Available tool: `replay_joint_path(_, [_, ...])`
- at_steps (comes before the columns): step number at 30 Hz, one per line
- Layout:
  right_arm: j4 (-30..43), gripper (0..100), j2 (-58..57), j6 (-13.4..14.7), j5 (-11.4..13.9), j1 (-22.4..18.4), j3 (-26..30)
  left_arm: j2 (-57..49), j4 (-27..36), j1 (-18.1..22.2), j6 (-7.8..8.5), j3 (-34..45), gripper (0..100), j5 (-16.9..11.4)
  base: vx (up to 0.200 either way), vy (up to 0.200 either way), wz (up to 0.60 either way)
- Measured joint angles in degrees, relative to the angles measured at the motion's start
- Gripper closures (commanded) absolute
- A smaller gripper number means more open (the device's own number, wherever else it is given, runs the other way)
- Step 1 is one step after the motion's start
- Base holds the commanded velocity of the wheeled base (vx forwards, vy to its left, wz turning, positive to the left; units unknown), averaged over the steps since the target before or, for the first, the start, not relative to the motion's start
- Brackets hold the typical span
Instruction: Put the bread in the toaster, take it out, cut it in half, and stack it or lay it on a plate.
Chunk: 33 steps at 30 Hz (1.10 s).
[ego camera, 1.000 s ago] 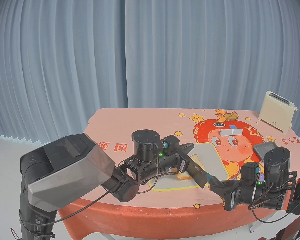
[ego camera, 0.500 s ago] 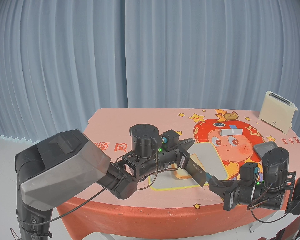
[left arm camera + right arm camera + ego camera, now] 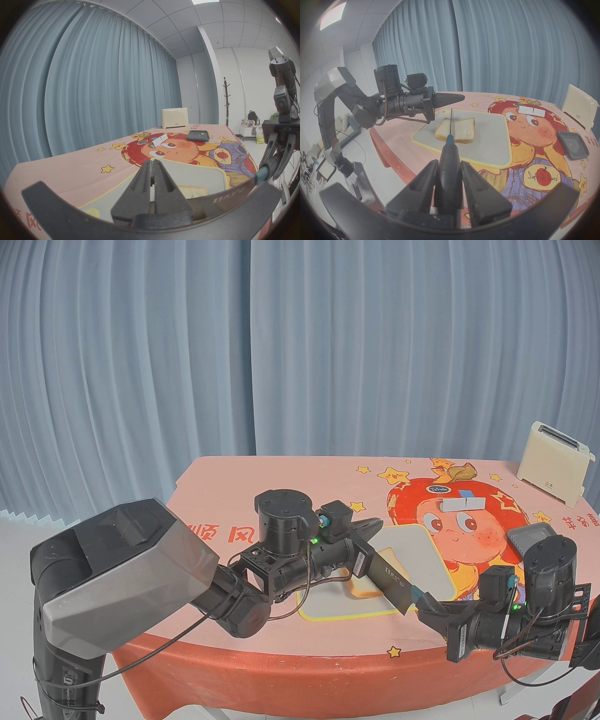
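Step in hand: the cut.

- The bread (image 3: 456,129) lies flat on the board (image 3: 493,140), toward the board's left-near part, on the counter (image 3: 250,490).
- The right gripper (image 3: 450,175) has its fingers clamped on the handle of the knife (image 3: 392,580). It sits at the near counter edge, on the bread's right-near side.
- Key relation: the knife's long axis runs straight from the right fingers out over the slice. In the right wrist view the blade stands edge-on across the middle of the bread, with about equal crumb on either side.
- I cannot tell whether the blade has gone through to the board or only rests on the crust.
- The left gripper (image 3: 372,527) has its fingers pressed together and holds nothing. It hovers over the board's far-left edge, just beside the bread but apart from it. It neither pins the slice nor touches the blade.
- The toaster (image 3: 553,471) stands at the far right corner, well apart. The dark tray (image 3: 528,539), probably the plate, lies to the right of the board.

Judgement: the right arm does the work. The next stroke should follow the blade's own axis, pressing down and drawing back toward the right fingers. The slice is unpinned, so it may slide with the blade.
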Motion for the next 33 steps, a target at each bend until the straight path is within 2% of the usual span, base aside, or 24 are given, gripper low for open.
replay_joint_path(33, [0.2, 100, 0.3, -0.2, 0.2, 0.0, 0.9, -0.1, 0.6, 0.2, 0.11, 0.3, 100, 0.0, 0.0, 0.0, 0.0])
